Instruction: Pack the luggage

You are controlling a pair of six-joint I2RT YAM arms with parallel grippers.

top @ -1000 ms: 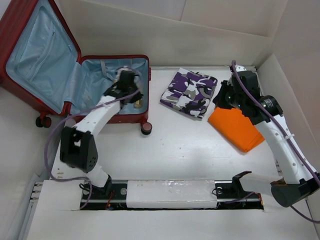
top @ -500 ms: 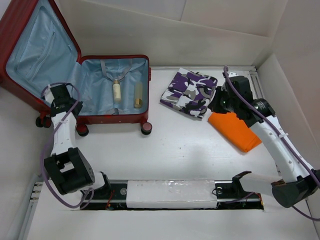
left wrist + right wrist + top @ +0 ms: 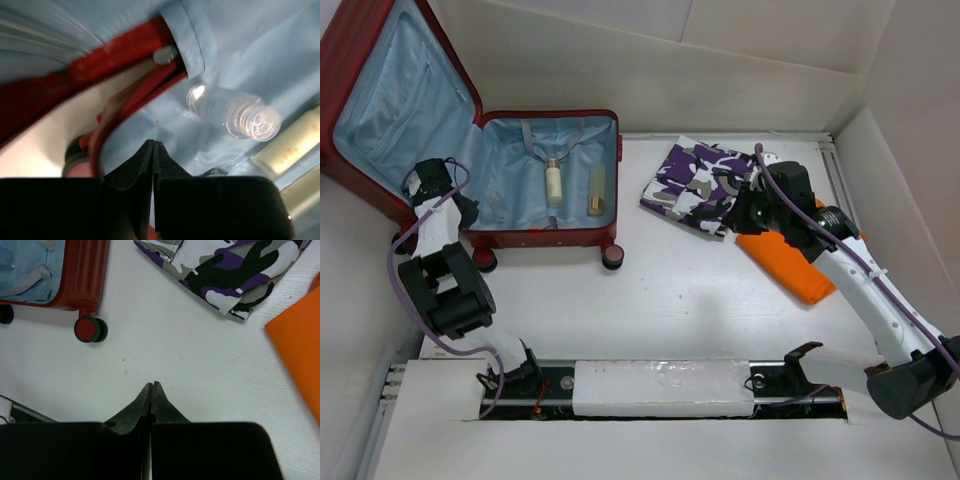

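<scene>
From where I stand, the luggage (image 3: 545, 238) lies open at about ten o'clock on the desk (image 3: 670, 290). Its lid (image 3: 390, 90) is propped up to its left toward ten, and the pale blue lining shows in both halves.

Two things already lie side by side in the lower half, a cream bottle (image 3: 554, 181) and, just to its three o'clock, a yellowish bottle (image 3: 596, 190). The left wrist camera also catches what looks like a clear plastic bottle down there, but it is too blurred for me to say more.

The clothes are not packed yet. A folded camouflage garment (image 3: 700, 185) sits at about one o'clock on the desk. A folded orange garment (image 3: 790, 262) lies just beside it toward three, partly under the right arm.

The left end effector (image 3: 153, 145) is clenched on nothing, its two fingers pressed flat together. It hangs at the nine o'clock edge of the case, near the hinge. The right end effector (image 3: 151, 386) is likewise pinched closed and empty. It hovers by the near corner of the camouflage garment, next to the orange one.

I would put the job at roughly halfway. The small items are in, both garments have yet to go into the case, and the lid would need closing after that. Neither arm has a grip on anything right now.
</scene>
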